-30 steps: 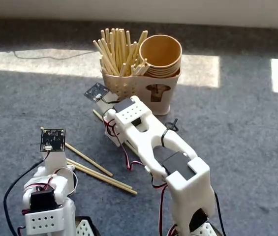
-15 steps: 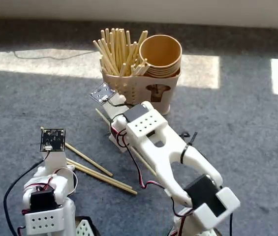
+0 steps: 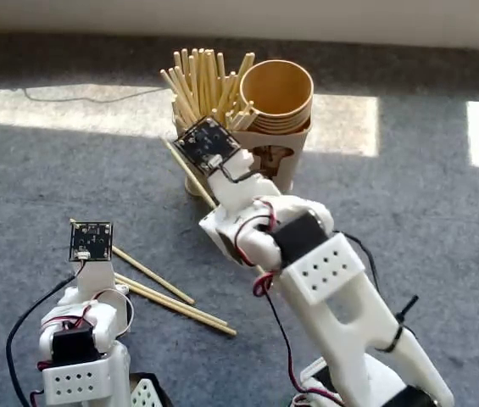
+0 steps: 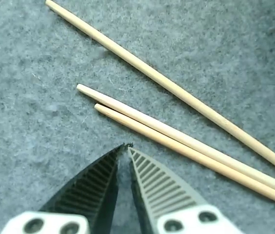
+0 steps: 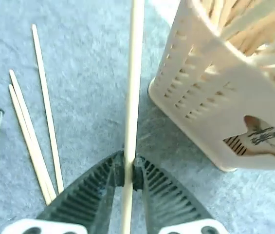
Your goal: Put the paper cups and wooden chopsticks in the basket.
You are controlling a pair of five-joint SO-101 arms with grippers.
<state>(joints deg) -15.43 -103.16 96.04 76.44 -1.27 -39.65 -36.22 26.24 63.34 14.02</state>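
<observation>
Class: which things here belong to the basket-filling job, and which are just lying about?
Job: basket; paper cups and chopsticks in it; chopstick in the right claw; three loose chopsticks on the carpet.
Lying about: dark cable on the carpet, left of the basket.

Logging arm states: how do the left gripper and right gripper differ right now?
The right gripper pinches a chopstick; the left gripper holds nothing. The right gripper is beside the basket; the left gripper is over three loose chopsticks on the carpet. Both are shut.
</observation>
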